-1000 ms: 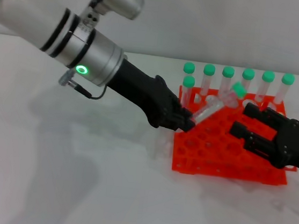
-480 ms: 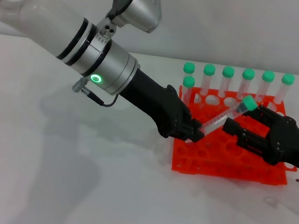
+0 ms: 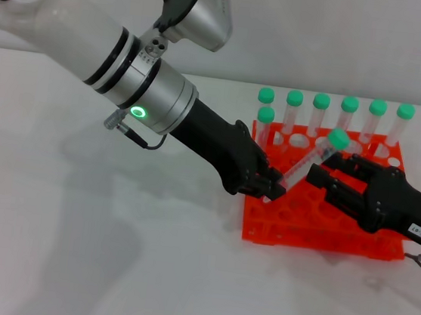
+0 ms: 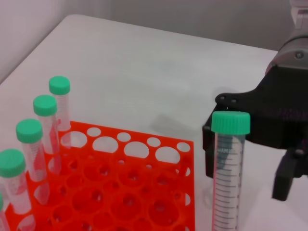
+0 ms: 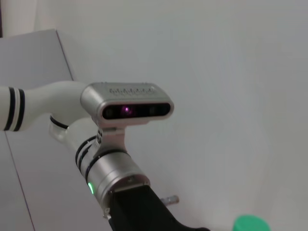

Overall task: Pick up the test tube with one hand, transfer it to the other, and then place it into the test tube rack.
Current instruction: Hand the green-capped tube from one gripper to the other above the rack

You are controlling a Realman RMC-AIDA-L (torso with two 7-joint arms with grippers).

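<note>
My left gripper (image 3: 271,186), on the arm with the green ring light (image 3: 136,112), is shut on the lower end of the test tube (image 3: 306,165). It holds the tube tilted above the orange test tube rack (image 3: 323,233), green cap (image 3: 338,139) uppermost. My right gripper (image 3: 318,170), with the white label (image 3: 420,226), is open, and its fingertips are right beside the tube's upper half. In the left wrist view the tube (image 4: 227,183) stands between the right gripper's spread fingers (image 4: 284,177), in front of them. The right wrist view shows the cap (image 5: 250,225) and the left arm.
Several other green-capped tubes (image 3: 320,114) stand in the rack's back row, and one (image 3: 264,126) stands at its left corner. They also show in the left wrist view (image 4: 43,130), with the rack (image 4: 120,192). The white table (image 3: 108,252) stretches to the left and front.
My right gripper has moved left until its open fingers reach the tube. The left gripper has tilted the tube a little more upright, so the cap has shifted left.
</note>
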